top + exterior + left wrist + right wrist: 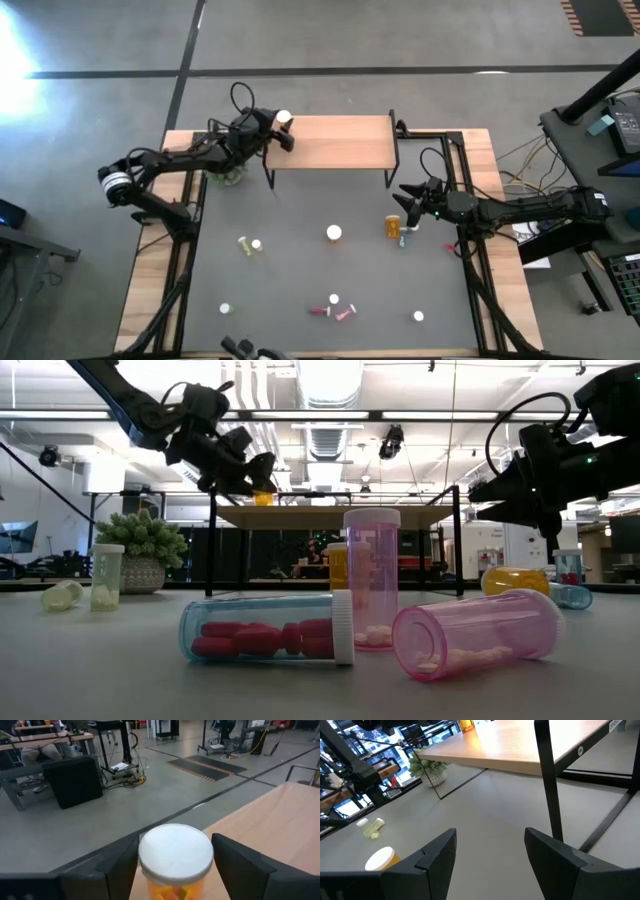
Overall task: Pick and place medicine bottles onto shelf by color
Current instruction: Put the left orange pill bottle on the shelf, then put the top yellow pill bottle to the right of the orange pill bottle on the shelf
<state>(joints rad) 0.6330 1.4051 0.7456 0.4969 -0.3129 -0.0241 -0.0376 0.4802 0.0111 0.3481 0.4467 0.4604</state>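
Near the table's (160,290) front edge, a pink bottle and a blue one lie on their sides. Toward the right edge the right hand (408,197) hovers low with fingers spread and nothing between them, an orange bottle (393,227) just beside it. At the shelf's (340,143) far left corner the left hand (283,130) reaches in, its fingers (240,865) parted around an upright orange white-capped bottle (175,862) standing on the board. No readable labels show.
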